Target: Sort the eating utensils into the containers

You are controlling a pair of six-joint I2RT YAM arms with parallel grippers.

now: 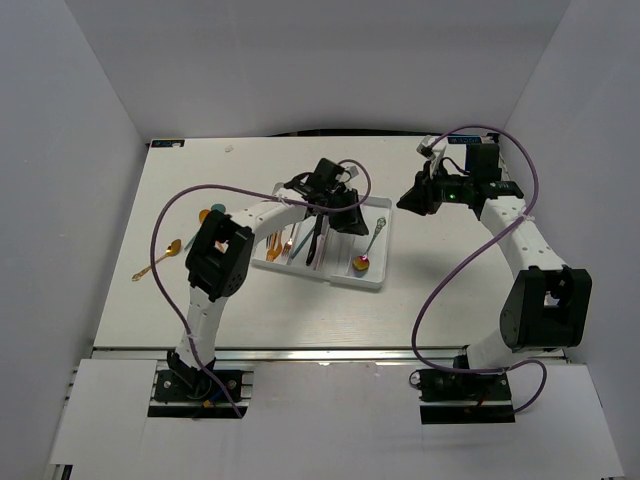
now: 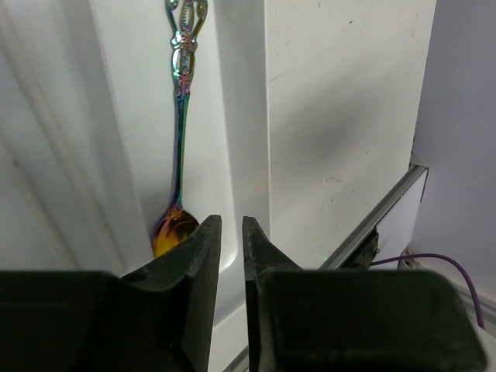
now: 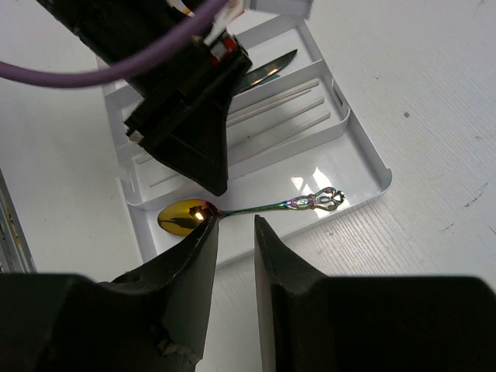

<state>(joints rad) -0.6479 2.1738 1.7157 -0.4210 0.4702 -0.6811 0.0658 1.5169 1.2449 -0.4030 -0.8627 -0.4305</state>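
Observation:
The white tray (image 1: 372, 280) lies mid-table with four long compartments. Orange-gold forks (image 1: 283, 243) lie in a left compartment and a black knife (image 1: 318, 240) in a middle one. The iridescent spoon (image 1: 368, 250) lies in the rightmost compartment; it also shows in the left wrist view (image 2: 180, 116) and the right wrist view (image 3: 256, 209). Pale chopsticks (image 3: 279, 128) lie beside it. My left gripper (image 1: 348, 220) hovers over the tray, its jaws (image 2: 232, 225) almost together and empty. My right gripper (image 1: 405, 203) is right of the tray, slightly open (image 3: 235, 225) and empty.
A gold spoon (image 1: 160, 258) lies on the table left of the tray. A teal utensil (image 1: 215, 211) lies near the left arm's elbow. The left arm's purple cable loops above the tray. White walls enclose the table on three sides.

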